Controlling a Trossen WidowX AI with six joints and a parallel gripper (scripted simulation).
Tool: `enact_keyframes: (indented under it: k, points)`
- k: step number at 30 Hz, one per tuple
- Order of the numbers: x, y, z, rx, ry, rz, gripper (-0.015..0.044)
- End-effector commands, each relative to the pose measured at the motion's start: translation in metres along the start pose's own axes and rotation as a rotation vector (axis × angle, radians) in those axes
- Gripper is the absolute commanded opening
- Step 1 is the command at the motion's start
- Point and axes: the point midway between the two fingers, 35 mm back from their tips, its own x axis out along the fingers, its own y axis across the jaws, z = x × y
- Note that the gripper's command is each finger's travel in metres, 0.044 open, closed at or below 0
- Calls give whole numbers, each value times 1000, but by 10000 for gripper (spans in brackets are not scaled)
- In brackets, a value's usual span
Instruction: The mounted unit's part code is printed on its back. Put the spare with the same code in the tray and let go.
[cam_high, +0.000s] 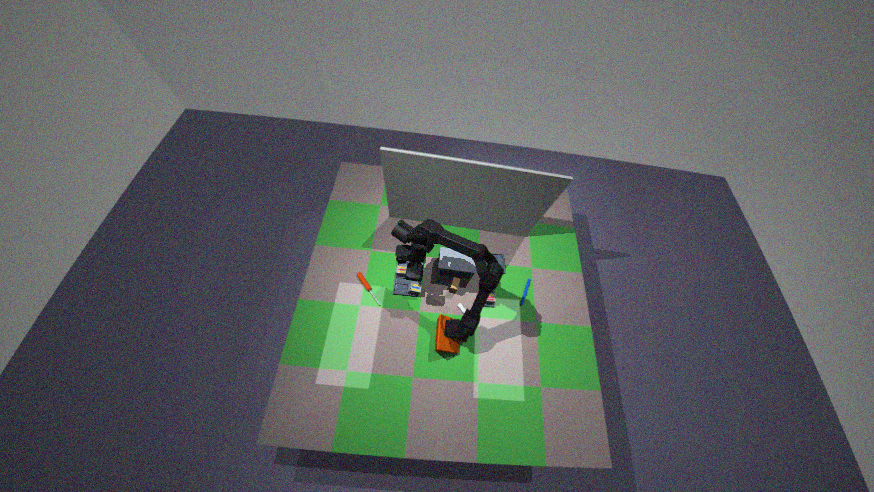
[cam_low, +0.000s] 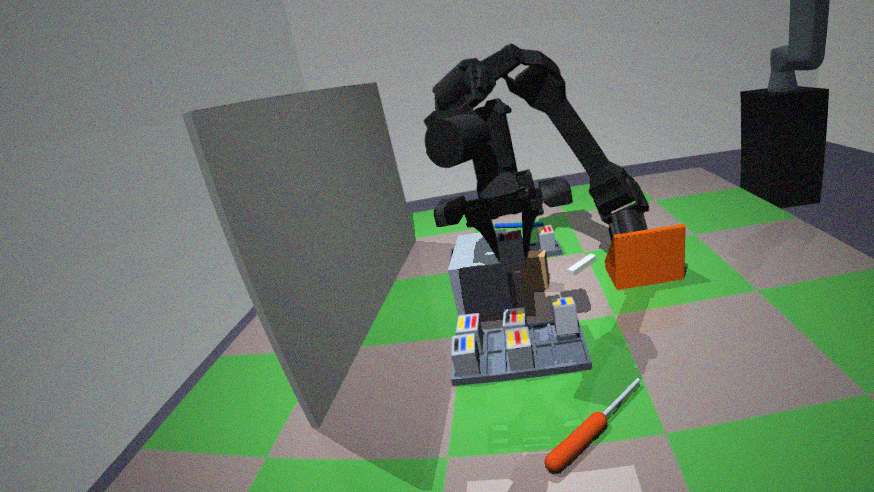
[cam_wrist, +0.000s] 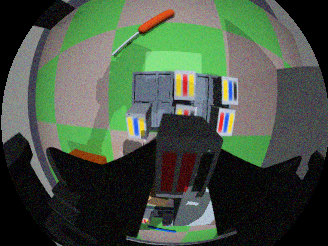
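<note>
My gripper (cam_low: 511, 249) (cam_wrist: 181, 145) is shut on a dark grey spare with two red bars and one black bar on its top. It holds the spare upright, above the table and beyond the grey rack (cam_low: 519, 377) (cam_wrist: 146, 88) in the exterior view. Several striped spares stand in that rack, one (cam_low: 565, 317) (cam_wrist: 136, 125) near its end. A grey housing (cam_low: 486, 287) (cam_high: 455, 264) stands behind the held spare; I cannot make out the mounted unit or its code. The tray (cam_high: 499, 257) is mostly hidden by the arm.
A tall grey panel (cam_high: 464, 192) (cam_low: 293, 213) stands behind the housing. A tan block (cam_low: 538, 268) is beside it. An orange block (cam_high: 447, 337) (cam_low: 649, 256) stands by the arm's base. A screwdriver (cam_high: 363, 281) (cam_low: 576, 441) (cam_wrist: 156, 21), blue stick (cam_high: 525, 292) and white bar (cam_low: 581, 264) lie around.
</note>
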Motion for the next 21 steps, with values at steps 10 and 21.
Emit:
enact_keyframes:
  k: [10, 21]
  points:
    - [-14, -67, -77, 10, -38, -11, 0]
    - [-18, -109, -165, -1, -21, -36, 0]
